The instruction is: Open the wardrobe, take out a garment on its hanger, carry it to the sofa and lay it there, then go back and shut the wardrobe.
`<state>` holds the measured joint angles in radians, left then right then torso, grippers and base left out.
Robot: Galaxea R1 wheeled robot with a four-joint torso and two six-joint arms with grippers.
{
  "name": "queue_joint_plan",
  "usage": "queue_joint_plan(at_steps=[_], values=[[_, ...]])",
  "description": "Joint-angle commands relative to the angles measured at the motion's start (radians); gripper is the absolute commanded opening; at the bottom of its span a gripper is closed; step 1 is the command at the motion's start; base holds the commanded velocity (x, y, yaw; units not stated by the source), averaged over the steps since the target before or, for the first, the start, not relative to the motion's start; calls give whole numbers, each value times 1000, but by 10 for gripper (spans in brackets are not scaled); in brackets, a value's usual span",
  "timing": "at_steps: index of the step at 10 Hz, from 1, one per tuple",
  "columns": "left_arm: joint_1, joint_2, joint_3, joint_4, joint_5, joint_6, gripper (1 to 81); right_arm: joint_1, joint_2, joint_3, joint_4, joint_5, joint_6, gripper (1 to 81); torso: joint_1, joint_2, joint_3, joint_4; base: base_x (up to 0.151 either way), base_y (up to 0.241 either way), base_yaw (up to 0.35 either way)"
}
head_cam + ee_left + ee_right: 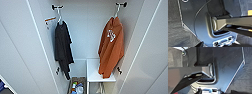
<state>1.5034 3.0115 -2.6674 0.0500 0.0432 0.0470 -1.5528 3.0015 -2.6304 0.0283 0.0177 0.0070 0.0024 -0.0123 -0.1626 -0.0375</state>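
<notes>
Wardrobe open. Hoodie likely soft, light, floppy; hangs on hanger from right hook. Grab the stiff hanger neck, not cloth. Can't tell either pincer's state.

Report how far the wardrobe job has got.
Done: the wardrobe stands open. In hand: nothing; the orange sweatshirt hangs on its hanger inside, beside a black T-shirt. Left: taking it out, laying it on the sofa, closing the doors.
</notes>
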Motion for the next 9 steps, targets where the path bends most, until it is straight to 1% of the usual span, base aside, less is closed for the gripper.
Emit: queue_joint_plan(at_steps=[1,2,3,4,5,6,7,9], values=[[-48,-12,-37,-13,67,7,811,38,-6,0,7,-61,-7,811,0,0,0,0,0,0,0],[-45,-20,-23,-12,63,8,811,29,-19,13,5,-23,-9,811,0,0,0,0,0,0,0],[-38,-38,12,-9,49,10,811,18,-46,58,-5,28,-18,811,0,0,0,0,0,0,0],[-19,-70,62,-6,-17,10,811,10,-75,110,-8,45,-19,811,0,0,0,0,0,0,0],[-4,-112,130,-4,-98,10,811,6,-108,162,-4,56,-18,811,0,0,0,0,0,0,0],[-1,-146,182,-4,-117,10,811,0,-134,205,-2,56,-18,811,0,0,0,0,0,0,0],[-1,-166,216,-4,-118,10,811,-7,-151,242,-2,57,-16,811,0,0,0,0,0,0,0],[1,-184,254,-4,-118,7,811,-5,-148,254,-1,56,-13,811,0,0,0,0,0,0,0]])
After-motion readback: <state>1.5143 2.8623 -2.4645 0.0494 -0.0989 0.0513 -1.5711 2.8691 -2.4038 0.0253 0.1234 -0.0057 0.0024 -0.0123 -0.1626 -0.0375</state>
